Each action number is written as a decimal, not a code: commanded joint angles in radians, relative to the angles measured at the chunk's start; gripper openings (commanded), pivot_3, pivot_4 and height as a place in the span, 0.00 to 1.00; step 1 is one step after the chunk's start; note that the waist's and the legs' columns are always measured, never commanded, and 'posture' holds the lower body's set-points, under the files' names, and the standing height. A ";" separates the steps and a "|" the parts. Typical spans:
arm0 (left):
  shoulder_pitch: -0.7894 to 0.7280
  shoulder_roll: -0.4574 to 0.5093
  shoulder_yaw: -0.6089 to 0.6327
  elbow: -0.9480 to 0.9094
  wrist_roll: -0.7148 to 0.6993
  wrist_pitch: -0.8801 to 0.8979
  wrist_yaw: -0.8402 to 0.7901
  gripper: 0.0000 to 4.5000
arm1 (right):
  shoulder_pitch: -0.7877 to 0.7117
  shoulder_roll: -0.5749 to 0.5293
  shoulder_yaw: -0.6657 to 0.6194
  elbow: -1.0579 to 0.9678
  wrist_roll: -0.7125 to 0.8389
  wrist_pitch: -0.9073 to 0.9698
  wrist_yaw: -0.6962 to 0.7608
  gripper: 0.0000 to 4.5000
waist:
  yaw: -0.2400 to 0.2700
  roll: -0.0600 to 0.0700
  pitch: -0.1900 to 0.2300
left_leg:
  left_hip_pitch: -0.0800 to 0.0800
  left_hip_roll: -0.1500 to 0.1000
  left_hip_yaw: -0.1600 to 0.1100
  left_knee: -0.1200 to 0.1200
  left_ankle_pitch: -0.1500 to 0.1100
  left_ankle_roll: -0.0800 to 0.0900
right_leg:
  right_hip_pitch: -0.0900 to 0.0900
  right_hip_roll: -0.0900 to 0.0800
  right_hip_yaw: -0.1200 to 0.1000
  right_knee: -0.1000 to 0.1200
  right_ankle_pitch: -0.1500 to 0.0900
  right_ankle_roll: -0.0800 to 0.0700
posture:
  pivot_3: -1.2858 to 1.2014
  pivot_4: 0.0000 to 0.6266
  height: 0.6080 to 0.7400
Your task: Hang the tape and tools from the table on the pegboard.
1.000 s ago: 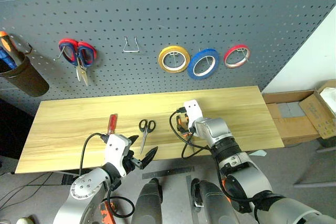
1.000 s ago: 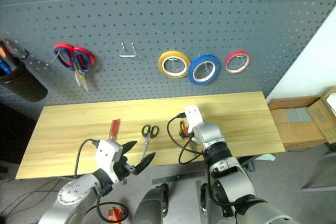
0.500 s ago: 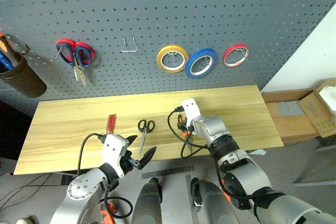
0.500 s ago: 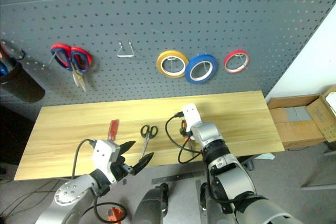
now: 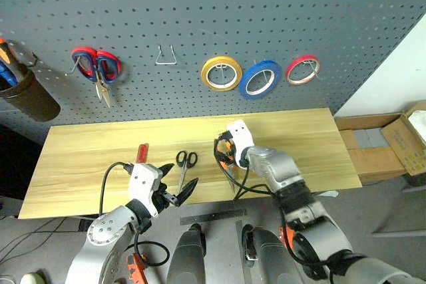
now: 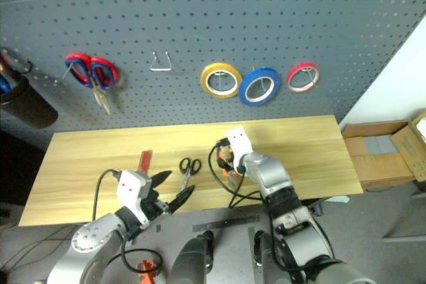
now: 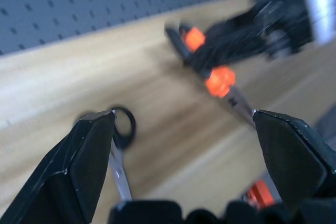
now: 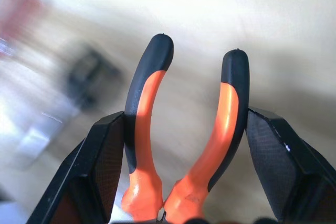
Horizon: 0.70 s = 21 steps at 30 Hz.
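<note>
The right tool is clamped on the orange-and-black pliers, held above the counter — handles pressed between its two fingers. The left tool is spread wide and empty at the counter's near edge. Black-handled scissors and the red-handled screwdriver lie on the counter. The blue tape hangs on the pegboard.

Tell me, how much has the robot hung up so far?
Done: the blue tape hangs on the pegboard. In hand: the right gripper has its jaws shut on the orange-handled pliers. Left: the black scissors and red screwdriver lie on the table. The left gripper is open.
</note>
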<state>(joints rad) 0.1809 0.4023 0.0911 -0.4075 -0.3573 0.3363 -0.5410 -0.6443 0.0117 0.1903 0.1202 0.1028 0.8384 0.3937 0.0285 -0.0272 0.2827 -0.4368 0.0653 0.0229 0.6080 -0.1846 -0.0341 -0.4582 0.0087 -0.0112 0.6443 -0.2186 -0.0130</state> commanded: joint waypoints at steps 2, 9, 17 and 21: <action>-0.051 -0.024 0.049 -0.019 -0.082 -0.014 -0.007 1.00 | 0.058 -0.046 0.010 -0.296 0.062 -0.030 0.063 0.67 | 0.000 -0.003 -0.002 | 0.000 0.000 0.000 0.000 0.000 -0.001 | 0.000 0.000 0.000 0.000 0.000 0.000 | 0.58 0.35 1.00; -0.164 -0.025 0.168 -0.115 -0.270 0.105 0.080 1.00 | 0.020 -0.008 0.025 -0.409 0.080 -0.182 0.048 0.67 | -0.003 -0.012 -0.011 | 0.001 0.000 0.000 0.002 0.000 -0.001 | 0.001 0.001 0.000 0.002 0.001 0.001 | 0.60 0.24 1.00; -0.350 0.019 0.326 -0.084 -0.422 0.172 0.198 1.00 | -0.260 0.090 0.032 -0.044 -0.004 -0.636 0.019 0.67 | 0.010 -0.032 -0.048 | 0.001 0.000 -0.002 0.003 0.003 -0.007 | 0.002 0.004 -0.003 0.002 0.003 0.001 | 0.63 0.15 1.00; -0.347 0.051 0.357 -0.061 -0.418 0.172 0.195 1.00 | -0.399 0.126 0.014 0.173 -0.050 -0.870 -0.026 0.67 | 0.029 -0.036 -0.076 | 0.002 0.000 -0.001 0.002 0.004 -0.014 | 0.003 0.003 -0.003 0.002 0.004 0.000 | 0.64 0.12 1.00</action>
<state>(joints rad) -0.1783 0.4402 0.4274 -0.4616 -0.7692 0.5157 -0.3398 -0.9860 0.1192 0.2254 0.2534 0.0687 0.0966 0.3937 0.0572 -0.0629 0.2068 -0.4338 0.0647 0.0234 0.6104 -0.1812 -0.0479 -0.4543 0.0119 -0.0135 0.6457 -0.2138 -0.0133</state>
